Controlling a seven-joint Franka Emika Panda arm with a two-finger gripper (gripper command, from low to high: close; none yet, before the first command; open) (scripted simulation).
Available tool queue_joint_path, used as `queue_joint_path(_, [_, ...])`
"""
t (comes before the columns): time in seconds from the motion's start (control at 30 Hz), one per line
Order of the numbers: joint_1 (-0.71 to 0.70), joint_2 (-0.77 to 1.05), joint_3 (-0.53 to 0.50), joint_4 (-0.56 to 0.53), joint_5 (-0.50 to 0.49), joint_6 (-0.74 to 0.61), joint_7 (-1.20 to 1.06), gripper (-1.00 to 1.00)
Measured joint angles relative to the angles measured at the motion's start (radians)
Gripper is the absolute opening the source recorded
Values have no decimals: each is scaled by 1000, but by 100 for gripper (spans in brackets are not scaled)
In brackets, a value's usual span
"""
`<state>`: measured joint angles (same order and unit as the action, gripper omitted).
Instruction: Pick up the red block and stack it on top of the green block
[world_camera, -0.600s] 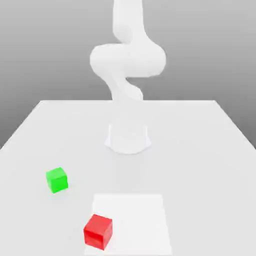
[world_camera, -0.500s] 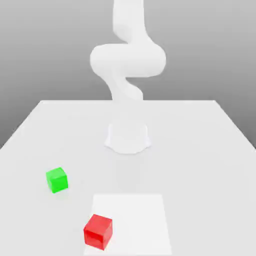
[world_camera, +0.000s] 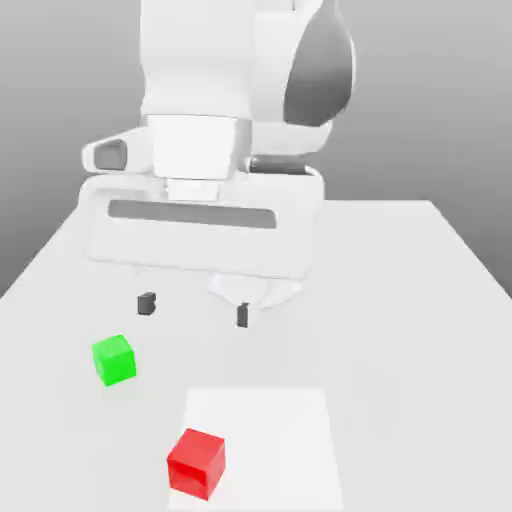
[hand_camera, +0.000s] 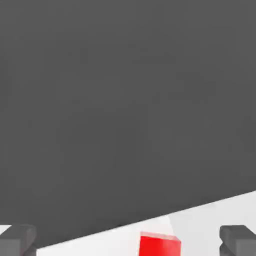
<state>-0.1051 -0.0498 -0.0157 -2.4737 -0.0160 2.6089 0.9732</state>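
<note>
The red block (world_camera: 196, 463) rests on the table near the front edge, at the left side of a white square patch (world_camera: 280, 430). Its top also shows in the hand view (hand_camera: 159, 245), between the two dark fingertips. The green block (world_camera: 114, 359) sits on the table to the exterior view's left, farther back than the red one. My gripper (world_camera: 195, 309) hangs open above the table, behind the red block and to the right of the green one, with its fingers (world_camera: 147, 303) spread wide and nothing between them.
The white table (world_camera: 400, 330) stretches back to the arm's round base (world_camera: 275, 293). The large white hand and arm (world_camera: 220, 150) hang over the middle of the table.
The hand has swung forward and down into the exterior view, large and close to the camera; before, only the upright arm at the back showed. Both blocks lie where they were.
</note>
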Motion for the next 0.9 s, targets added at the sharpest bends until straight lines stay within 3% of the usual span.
queue_joint_path(0.33, [-24,362,-2,-31,34,209,25,0])
queue_joint_path(0.37, [-26,396,-1,-26,35,238,24,-100])
queue_joint_path(0.6, [-27,404,1,-25,34,244,25,-100])
queue_joint_path(0.77, [-27,248,-5,-51,25,115,34,-100])
queue_joint_path(0.9, [-130,107,-91,-165,2,88,187,-100])
